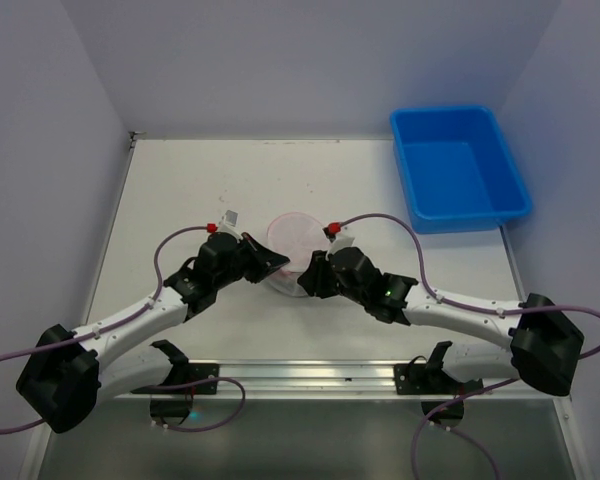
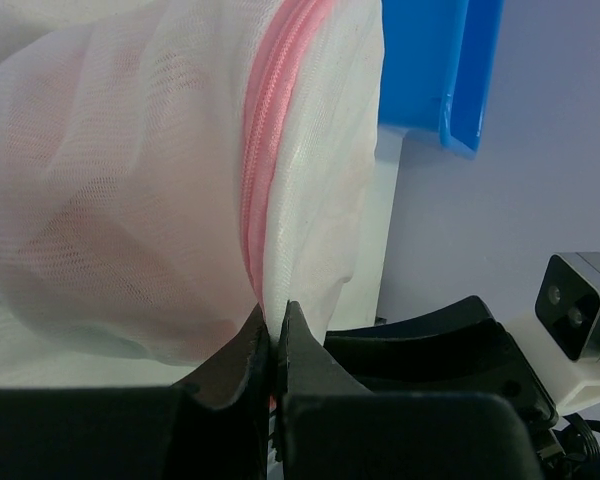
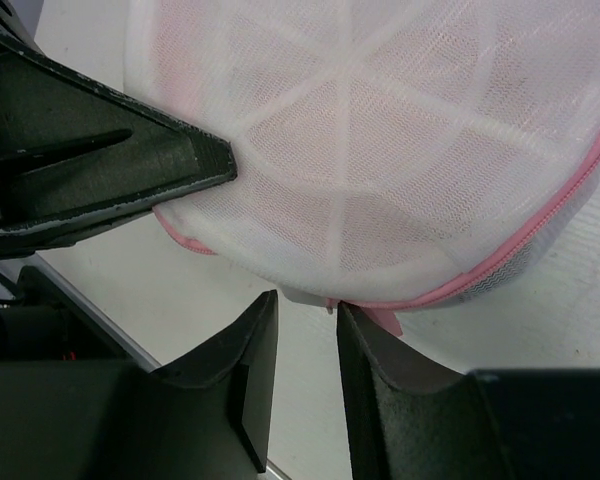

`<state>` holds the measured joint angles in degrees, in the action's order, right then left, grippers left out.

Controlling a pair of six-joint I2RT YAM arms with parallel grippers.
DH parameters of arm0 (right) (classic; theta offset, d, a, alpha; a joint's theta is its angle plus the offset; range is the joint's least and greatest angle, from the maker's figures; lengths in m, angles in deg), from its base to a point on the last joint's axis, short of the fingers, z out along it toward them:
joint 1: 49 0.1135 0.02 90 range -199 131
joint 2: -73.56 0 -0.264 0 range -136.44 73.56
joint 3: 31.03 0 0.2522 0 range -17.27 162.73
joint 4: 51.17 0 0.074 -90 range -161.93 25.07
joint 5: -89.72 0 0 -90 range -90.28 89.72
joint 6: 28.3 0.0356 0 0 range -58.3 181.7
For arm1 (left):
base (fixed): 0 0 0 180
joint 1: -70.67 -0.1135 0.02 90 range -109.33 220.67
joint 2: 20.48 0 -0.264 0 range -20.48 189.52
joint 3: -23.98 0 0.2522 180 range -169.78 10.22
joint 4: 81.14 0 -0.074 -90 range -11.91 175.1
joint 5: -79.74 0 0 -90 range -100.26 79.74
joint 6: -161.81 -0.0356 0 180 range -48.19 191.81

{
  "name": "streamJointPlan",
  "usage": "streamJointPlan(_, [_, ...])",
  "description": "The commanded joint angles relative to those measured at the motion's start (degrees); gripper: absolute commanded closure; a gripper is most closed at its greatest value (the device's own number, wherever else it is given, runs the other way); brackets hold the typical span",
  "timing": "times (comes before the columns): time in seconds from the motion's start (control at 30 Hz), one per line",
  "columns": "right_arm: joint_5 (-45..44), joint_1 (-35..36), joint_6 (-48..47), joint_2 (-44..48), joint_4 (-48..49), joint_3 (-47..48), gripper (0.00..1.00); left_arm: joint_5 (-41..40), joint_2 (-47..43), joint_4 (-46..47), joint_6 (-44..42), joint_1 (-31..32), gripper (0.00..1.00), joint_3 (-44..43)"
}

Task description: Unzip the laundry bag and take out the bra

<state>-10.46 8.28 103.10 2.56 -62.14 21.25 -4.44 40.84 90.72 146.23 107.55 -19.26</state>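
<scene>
Overhead, a blue bin (image 1: 460,165) is seen at the far right corner of the white table (image 1: 180,200), well apart from everything else. The laundry bag (image 1: 295,235) is found near the middle of the table. It is closely flanked by the two arms, which meet at its near side, and its near edge is seen from above between the two grippers.

From the left wrist, the bin is seen behind the bag, and the black body of the right arm with its wrist camera (image 2: 578,318) is seen just beside the left fingers. From the right wrist, a black left finger (image 3: 130,170) is seen reaching in from the side, its tip against the mesh.

The left gripper (image 2: 277,318) is clenched almost fully, with only a thin slit left between the fingertips. The pink zipper trim (image 2: 265,160) at the bag's rim is pinched there, and a strip of pink is visible lower down in the slit.

The right gripper (image 3: 305,310) is held released, with a clear gap between its fingers and nothing clamped in it. Its tips are placed just under the bag's rim, and a small pink tab (image 3: 380,320) on the trim is seen at the tip of one finger. Whether that finger is touched by the tab cannot be told.

The bra (image 2: 70,230) is made out only as a pale pink tint through the white mesh. It is enclosed in the bag, and its shape cannot be told.
</scene>
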Motion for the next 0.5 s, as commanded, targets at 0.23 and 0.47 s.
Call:
streamJointPlan(0.23, [-5.73,0.12,-0.27,-2.12,3.46,0.85,0.81,-0.37,-2.08,1.14,0.38,0.38,1.00,-1.55])
streamJointPlan(0.47, [-10.38,0.03,-3.69,3.40,-4.96,-1.43,1.00,-2.57,-1.47,-5.53,-7.51,-0.93,1.00,-3.83])
